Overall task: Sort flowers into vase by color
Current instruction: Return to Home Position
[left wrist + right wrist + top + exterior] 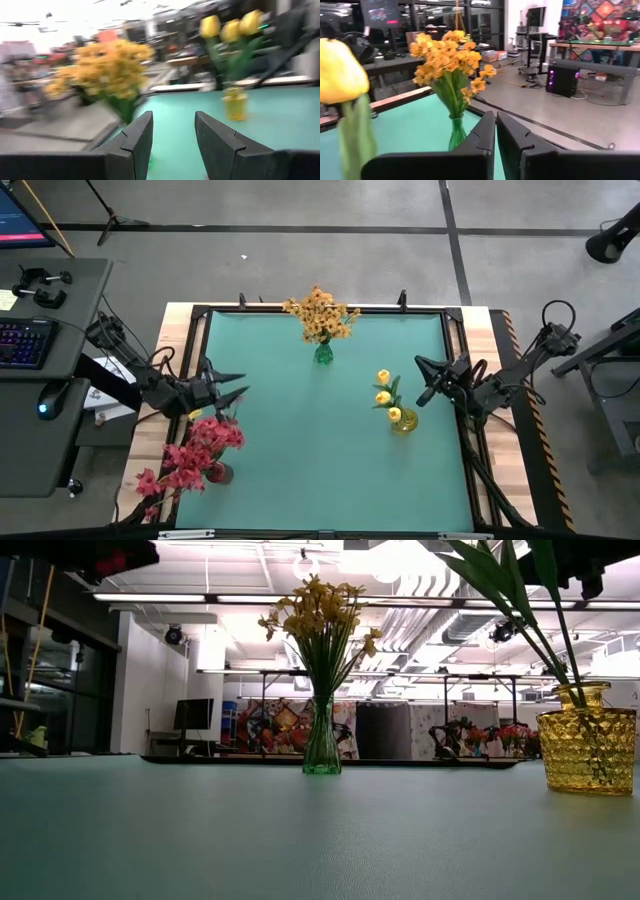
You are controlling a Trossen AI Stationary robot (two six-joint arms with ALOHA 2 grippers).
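Note:
Orange-yellow sprays (320,316) stand in a green glass vase (323,354) near the far edge, also in the low view (321,745). Yellow tulip buds (385,394) stand in a yellow glass vase (404,421) on the right; its base rests on the mat (586,752). Red-pink blooms (200,450) fill a dark vase (220,473) at the near left corner. My left gripper (238,385) hovers open just beyond the red blooms, empty (172,120). My right gripper (424,378) hangs shut and empty right of the tulips (495,116).
The teal mat (300,440) lies inside a black frame (460,430) on a wooden table. A desk with keyboard (22,342) and mouse stands off the left edge. Open mat lies between the three vases, in the middle and toward the near edge.

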